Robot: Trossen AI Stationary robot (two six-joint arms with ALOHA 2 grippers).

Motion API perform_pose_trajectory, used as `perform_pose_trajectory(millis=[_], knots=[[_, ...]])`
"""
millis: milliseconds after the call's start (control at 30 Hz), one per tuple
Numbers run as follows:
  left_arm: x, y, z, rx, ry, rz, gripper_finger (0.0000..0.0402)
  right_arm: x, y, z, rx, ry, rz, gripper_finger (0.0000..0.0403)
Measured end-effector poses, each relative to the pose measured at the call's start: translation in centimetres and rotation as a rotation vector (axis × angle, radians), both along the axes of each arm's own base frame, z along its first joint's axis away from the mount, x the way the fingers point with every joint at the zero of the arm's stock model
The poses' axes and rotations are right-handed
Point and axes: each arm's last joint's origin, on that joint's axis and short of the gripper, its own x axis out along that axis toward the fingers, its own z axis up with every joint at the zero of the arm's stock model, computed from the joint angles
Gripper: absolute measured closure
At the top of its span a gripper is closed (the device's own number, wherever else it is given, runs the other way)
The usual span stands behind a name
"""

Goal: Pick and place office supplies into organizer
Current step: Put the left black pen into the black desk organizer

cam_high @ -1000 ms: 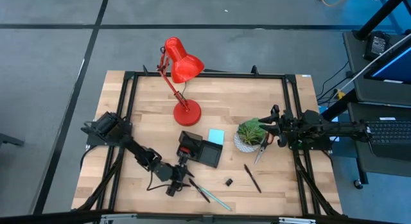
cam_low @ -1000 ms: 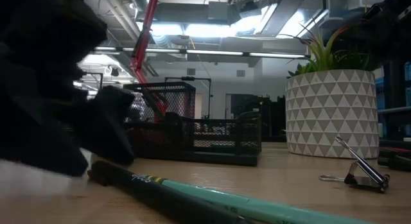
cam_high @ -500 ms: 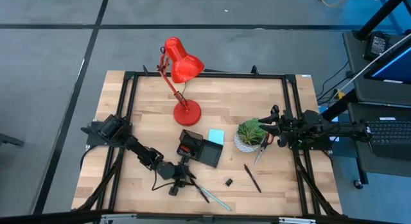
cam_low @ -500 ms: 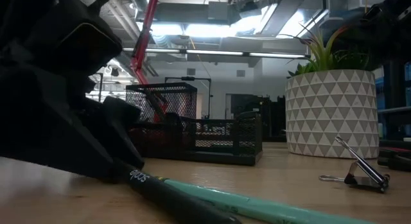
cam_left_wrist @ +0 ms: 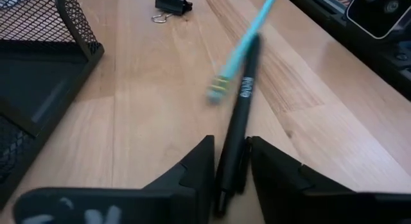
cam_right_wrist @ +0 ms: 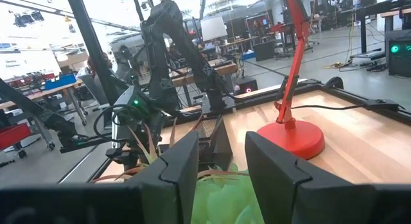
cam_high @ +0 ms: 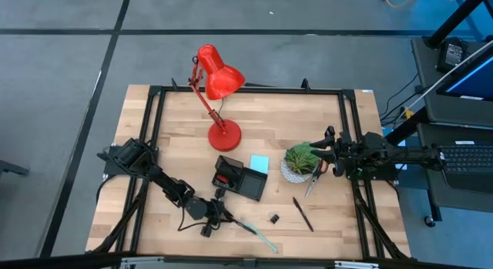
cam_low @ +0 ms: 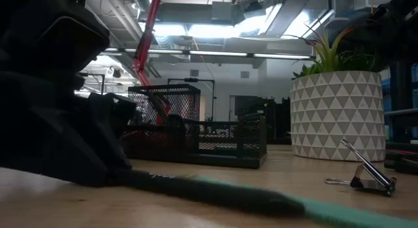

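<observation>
My left gripper point(cam_left_wrist: 232, 156) is low over the table's near edge point(cam_high: 222, 216), shut on a black pen point(cam_left_wrist: 239, 102) that lies on the wood. A teal pen point(cam_left_wrist: 241, 51) lies close beside it, blurred. The black mesh organizer point(cam_high: 245, 180) stands just beyond, with a light blue sticky-note pad point(cam_high: 259, 163) next to it. A black clip point(cam_high: 273, 219), a second dark pen point(cam_high: 303, 213) and red-handled scissors point(cam_high: 314, 176) lie to the right. My right gripper point(cam_right_wrist: 221, 163) waits open by the plant, at the table's right edge. My left gripper pinches the black pen's near end point(cam_left_wrist: 228, 176) between its two fingers. The fingers slant down from the table's left and lie roughly along the pen, which runs out ahead of them. The pen lies flat on the table.
A green plant in a white patterned pot point(cam_high: 299, 163) stands right of centre. A red desk lamp point(cam_high: 223, 134) stands at the far middle. Bare wood lies on the left half and between the clip point(cam_low: 366, 179) and the organizer point(cam_low: 196, 140).
My left gripper's fingers have closed in on the black pen. The black pen has turned to lie in line with the fingers. The teal pen beside it has been nudged and shows blurred.
</observation>
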Motion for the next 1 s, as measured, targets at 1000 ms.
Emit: perform_pose_trajectory(millis=[1000], knots=[[-2.2, 2.5, 12.7, -0.048, 0.036, 0.097, 0.036, 0.0, 0.0, 0.1, -0.004, -0.014, -0.001, 0.0271]])
